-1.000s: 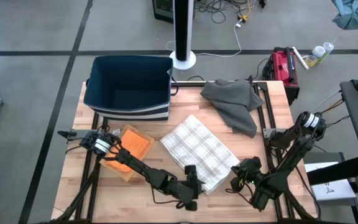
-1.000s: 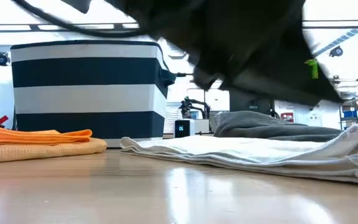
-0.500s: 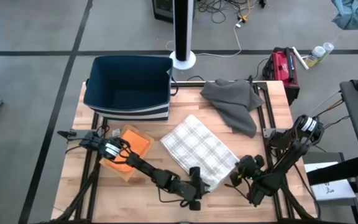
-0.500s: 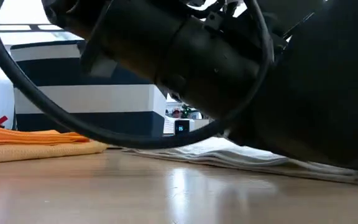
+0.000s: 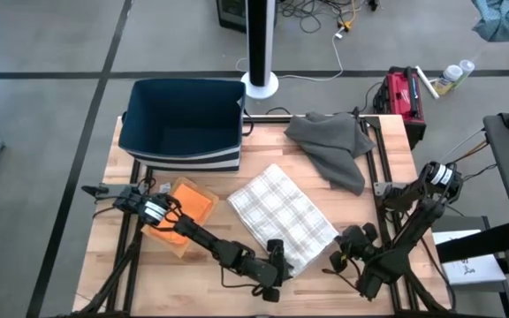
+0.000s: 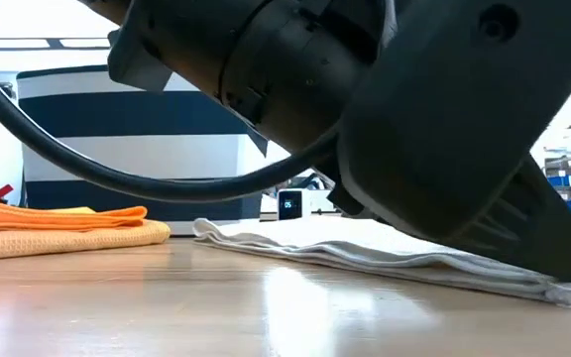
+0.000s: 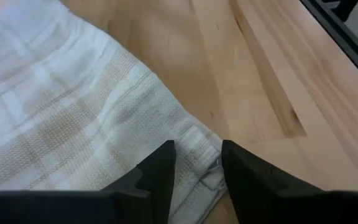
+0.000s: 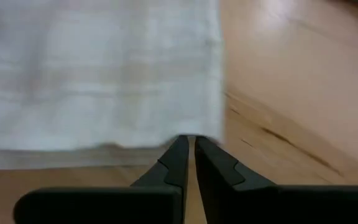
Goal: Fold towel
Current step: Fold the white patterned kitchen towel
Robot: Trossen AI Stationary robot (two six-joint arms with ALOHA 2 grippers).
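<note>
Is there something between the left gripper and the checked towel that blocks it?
Nothing visible does. The left gripper sits open right at the checked towel's near corner, on bare wood.

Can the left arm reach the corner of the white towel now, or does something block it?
Probably yes. The left claw is open right over the near corner of the towel, nothing between them. The right claw is at another edge, apart.

Bare bench (image 5: 148,274) lies open along the near edge, left of the left end effector (image 5: 275,268). The striped bin (image 5: 184,125) blocks the far left corner; the orange cloth (image 5: 186,212) lies just before it. The grey towel (image 5: 334,146) covers the far right. The checked towel (image 5: 283,212) fills the centre.
</note>
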